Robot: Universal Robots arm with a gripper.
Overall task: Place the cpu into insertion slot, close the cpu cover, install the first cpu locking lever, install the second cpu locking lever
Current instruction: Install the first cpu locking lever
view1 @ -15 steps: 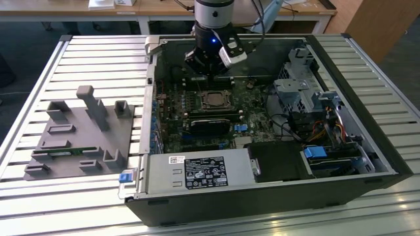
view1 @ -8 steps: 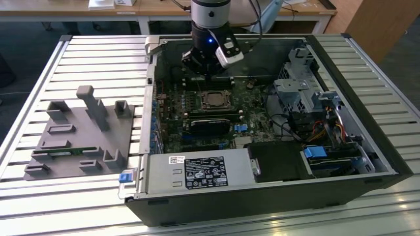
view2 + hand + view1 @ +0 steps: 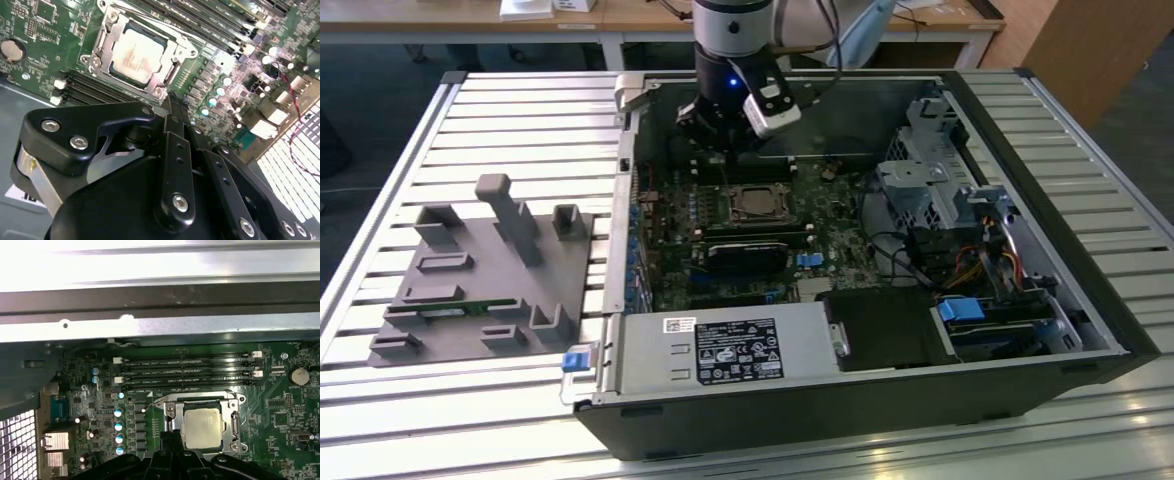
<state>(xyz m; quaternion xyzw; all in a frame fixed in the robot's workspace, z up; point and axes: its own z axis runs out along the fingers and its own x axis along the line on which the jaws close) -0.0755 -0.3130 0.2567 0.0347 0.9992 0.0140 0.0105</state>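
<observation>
Slatted desk [image 3: 520, 120] carried the open PC case [image 3: 1067, 300]. My end effector [image 3: 172, 102], fingers together & empty, hung just beside the cpu [image 3: 135, 55], which sat in the insertion slot [image 3: 102, 47] w/ cpu cover [image 3: 172, 50] down.

Setting: we record a robotics lab or electronics workshop. We note a slatted aluminium tabletop [image 3: 520, 120], an opened desktop computer case [image 3: 854, 400] lying on it with its green motherboard [image 3: 674, 270] exposed, a grey moulded fixture [image 3: 480, 290] with parts holders beside it, wooden desks [image 3: 654, 15] on metal legs behind, and a robot arm [image 3: 734, 60] over the case.
</observation>
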